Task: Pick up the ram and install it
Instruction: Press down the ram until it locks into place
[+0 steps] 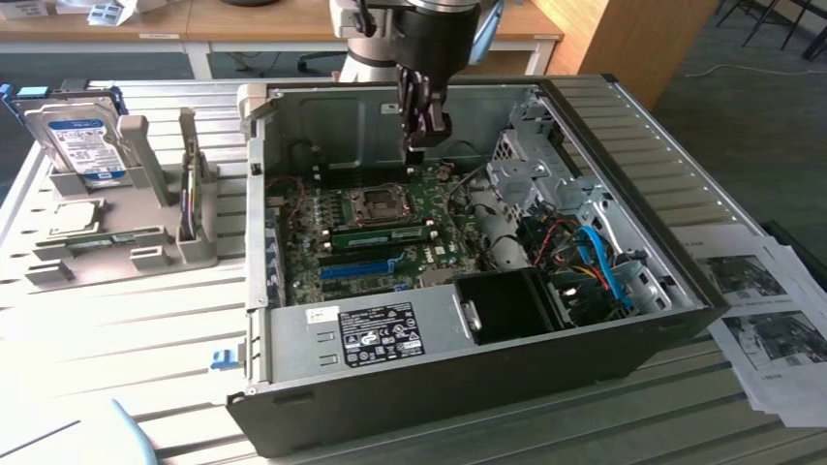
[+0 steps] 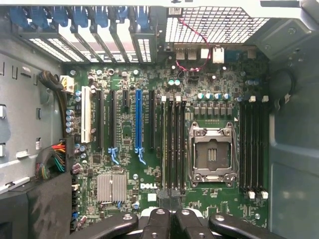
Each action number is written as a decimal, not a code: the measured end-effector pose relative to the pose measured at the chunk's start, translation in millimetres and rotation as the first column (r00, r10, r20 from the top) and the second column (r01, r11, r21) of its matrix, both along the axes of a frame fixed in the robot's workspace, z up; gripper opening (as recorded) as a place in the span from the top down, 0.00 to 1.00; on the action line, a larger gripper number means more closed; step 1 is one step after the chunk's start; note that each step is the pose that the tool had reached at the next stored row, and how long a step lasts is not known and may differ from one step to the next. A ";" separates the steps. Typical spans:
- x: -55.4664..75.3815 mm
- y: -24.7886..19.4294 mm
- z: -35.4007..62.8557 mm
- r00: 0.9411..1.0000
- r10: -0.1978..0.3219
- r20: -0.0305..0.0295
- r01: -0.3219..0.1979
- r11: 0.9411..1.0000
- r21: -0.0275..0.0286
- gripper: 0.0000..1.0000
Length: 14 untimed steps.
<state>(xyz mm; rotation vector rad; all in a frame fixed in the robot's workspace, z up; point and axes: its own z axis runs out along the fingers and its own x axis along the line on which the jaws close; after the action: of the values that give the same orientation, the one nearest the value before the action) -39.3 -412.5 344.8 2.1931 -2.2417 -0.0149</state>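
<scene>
Seeing the ram point(image 1: 382, 233) seated in a motherboard slot beside the empty CPU socket point(image 1: 378, 201), inside the open PC case point(image 1: 491, 363).
I've got the gripper point(image 1: 427, 124) hanging above the board's back edge, jaws closed on nothing. Wrist view: fingertips point(image 2: 160, 217) together over the slot bank by the blue PCIe slot point(image 2: 139, 119). Hard drive point(image 1: 80, 142) sits in the rack at the exterior view's left.

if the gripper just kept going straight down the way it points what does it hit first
Most likely the motherboard, around the black memory slots beside the CPU socket. The gripper, jaws shut, hangs inside the open case above them; exact depth is unclear.
</scene>
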 end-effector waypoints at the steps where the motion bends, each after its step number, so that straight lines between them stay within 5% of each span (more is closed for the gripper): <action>1: 1.1 0.0 -0.1 1.000 0.000 0.000 0.000 1.000 0.000 0.91; 14: 22.3 0.0 0.0 1.000 0.000 -0.001 0.000 1.000 0.000 0.91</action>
<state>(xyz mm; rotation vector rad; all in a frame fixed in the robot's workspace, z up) -17.0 -412.5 344.8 2.1927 -2.2414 -0.0159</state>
